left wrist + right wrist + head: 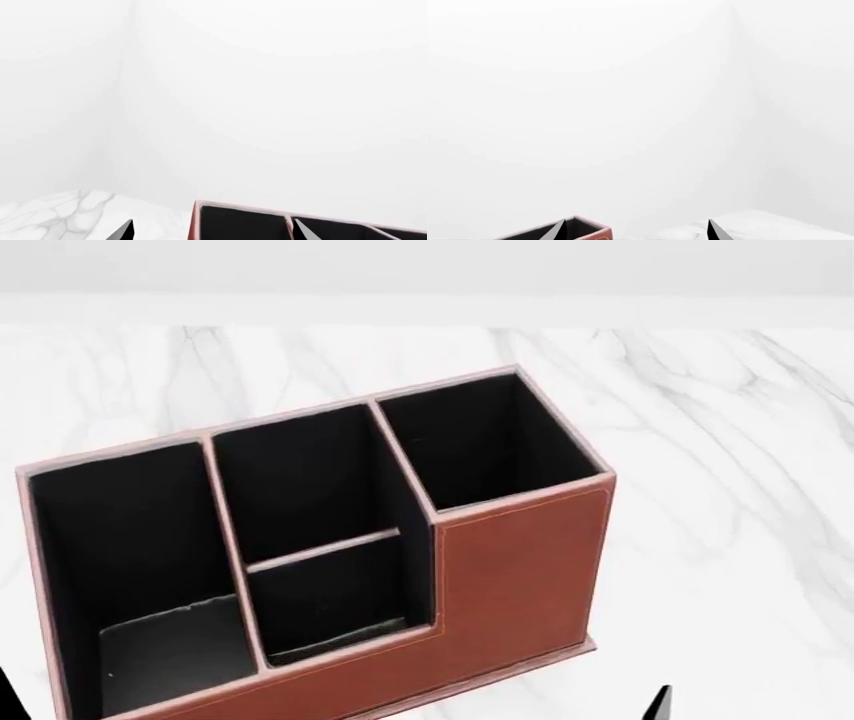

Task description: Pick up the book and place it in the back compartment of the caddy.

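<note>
**Colleague:** What are your grippers doing?

**Me:** On my left wrist feed I see two dark fingertips (124, 231) of the left gripper (212, 232), set well apart with nothing between them. The right gripper (635, 231) looks the same: two tips, spread, holding nothing. On the head feed only two dark slivers show, one low at the left edge and one at the bottom edge, right of centre.

**Colleague:** And past them?

**Me:** One caddy (514, 560), reddish-brown with pale stitched rims and black lining, standing upright on the white marbled worktop (721, 440). I count four pockets: one long one at the left, one tall square one at the right, and two in the middle, split by a low divider. The back compartment (300, 485) is one of those middle two. I take it as the farther one, though I can't be sure. All four look empty.

**Colleague:** The book?

**Me:** Not one on any of my three feeds. Each wrist feed catches one corner of the caddy and a strip of worktop, then plain white walls.
</note>
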